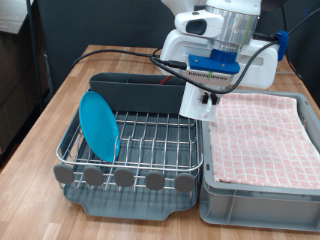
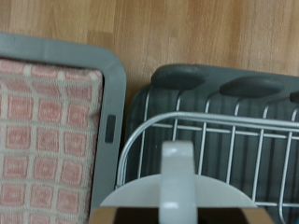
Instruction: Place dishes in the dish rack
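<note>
The bright-blue plate [image 1: 99,125] stands on edge in the silver wire dish rack [image 1: 150,145], at the exterior view's left. My gripper [image 1: 203,98] hangs over the rack's right side, next to the grey utensil bin [image 1: 135,92]. It is shut on the small white mug [image 1: 198,102] and holds it above the wires. In the wrist view the mug [image 2: 176,191] fills the near edge, handle pointing out over the rack's wires [image 2: 238,140] and dark tray [image 2: 196,84]. The wooden spoon is not in view.
A grey crate [image 1: 215,185] holding the pink checked cloth [image 1: 262,130] stands right beside the rack on the exterior view's right; it also shows in the wrist view [image 2: 47,131]. The robot's white arm [image 1: 260,70] is behind. Wooden table [image 1: 60,100] lies all around.
</note>
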